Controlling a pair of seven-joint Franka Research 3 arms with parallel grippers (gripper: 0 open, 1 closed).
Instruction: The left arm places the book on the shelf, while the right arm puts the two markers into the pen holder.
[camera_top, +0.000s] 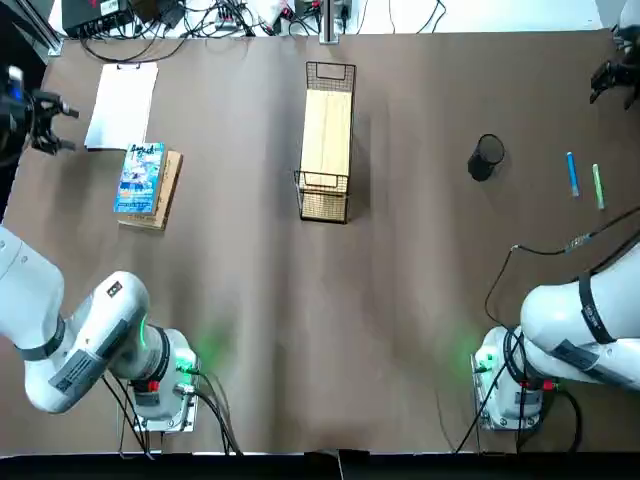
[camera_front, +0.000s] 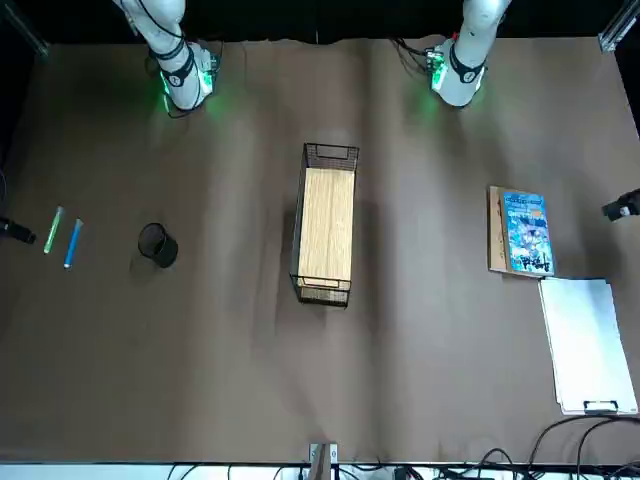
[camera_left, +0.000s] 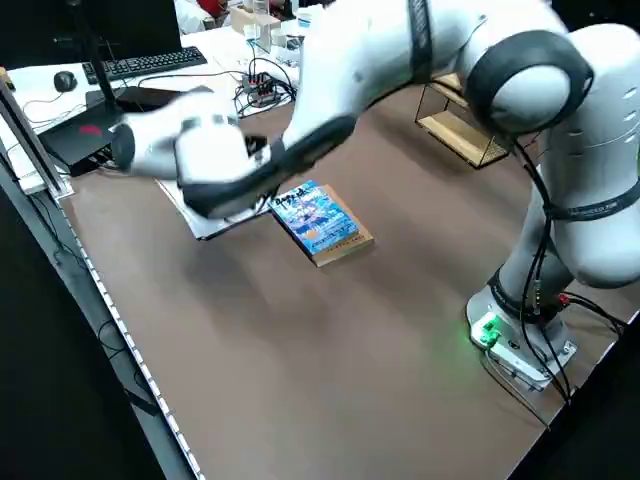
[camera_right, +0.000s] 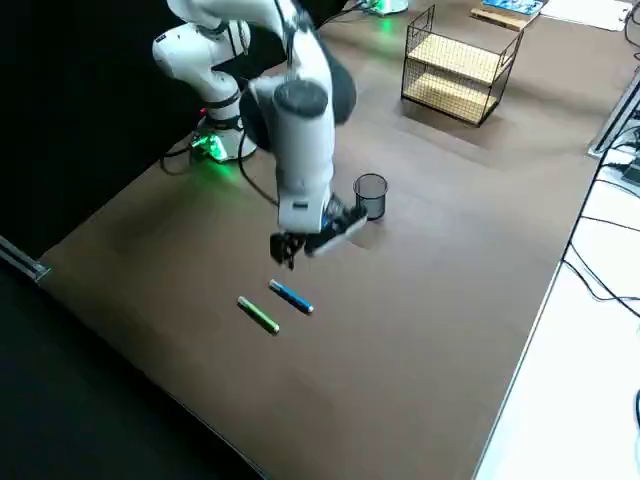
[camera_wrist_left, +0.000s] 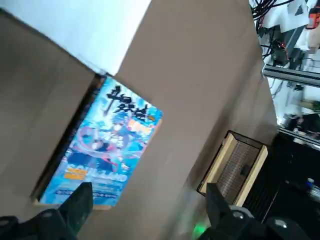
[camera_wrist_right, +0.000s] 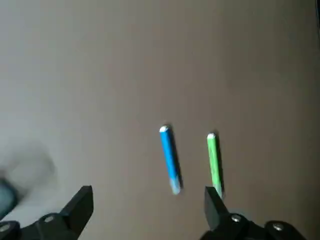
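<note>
Above the far right edge of the brown table (camera_top: 400, 300), the right pincer (camera_wrist_right: 145, 212) hangs with fingers spread wide and empty over the blue marker (camera_wrist_right: 169, 159) and green marker (camera_wrist_right: 214, 161), which lie side by side, apart from the black pen holder (camera_top: 486, 156). Over the far left edge, the left pincer (camera_wrist_left: 145, 212), likewise wide and empty, hovers by the light-blue illustrated book (camera_top: 140, 178), stacked on a tan book (camera_top: 163, 196) beside a white sheet (camera_top: 122, 104). Mid-table stands the mesh shelf (camera_top: 327, 139) with its pale wooden top, cables (camera_top: 200, 20) crowding the far rim.
</note>
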